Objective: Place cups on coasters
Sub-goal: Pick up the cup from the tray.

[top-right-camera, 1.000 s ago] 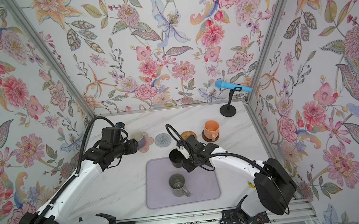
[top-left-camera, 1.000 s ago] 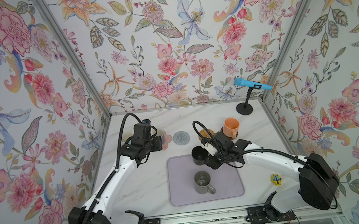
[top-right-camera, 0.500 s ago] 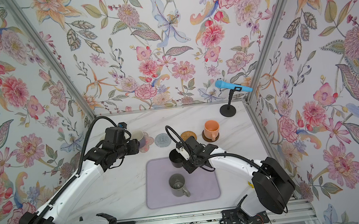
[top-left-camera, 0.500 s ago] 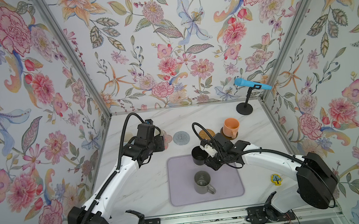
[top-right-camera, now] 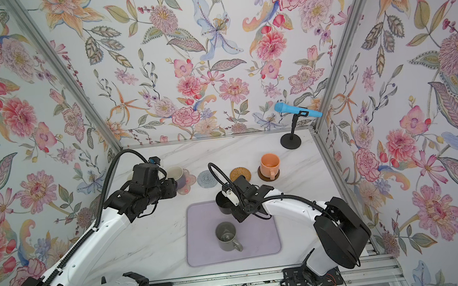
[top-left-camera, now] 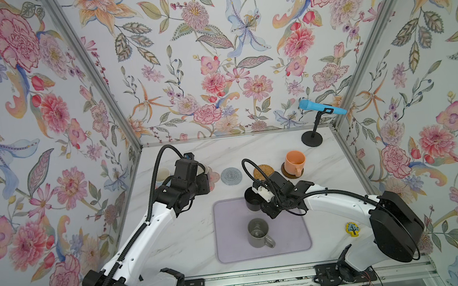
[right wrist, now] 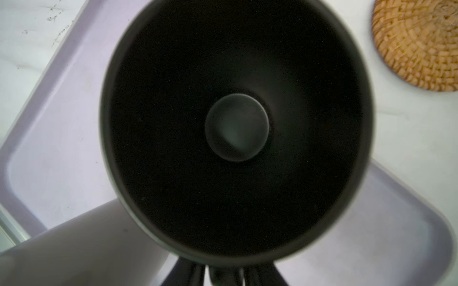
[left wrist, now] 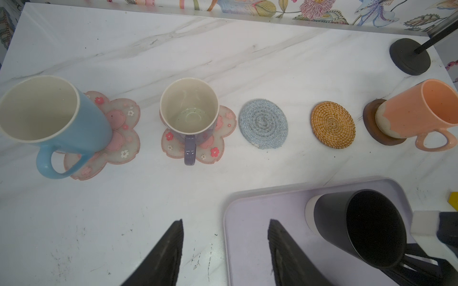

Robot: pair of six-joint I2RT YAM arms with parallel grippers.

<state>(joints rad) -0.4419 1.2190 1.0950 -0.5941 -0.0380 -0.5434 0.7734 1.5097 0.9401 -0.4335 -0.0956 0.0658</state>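
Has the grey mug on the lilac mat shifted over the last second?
No. The grey handled ceramic mug sits at the same spot against the edges of the large lilac rectangular mat, in both top views.

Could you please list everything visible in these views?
mugs: five; light blue mug and purple-grey mug on the flower coasters, peach mug on the brown coaster, black mug and grey mug on the lilac mat.
bare coasters: two; grey coaster, woven tan coaster, mid-row.
stand: one, black, holding a blue microphone, back corner.
sticker: one, yellow, by the right arm.
table: one, white marble.
left gripper: open, empty.
right gripper: at the black mug; grip unclear.
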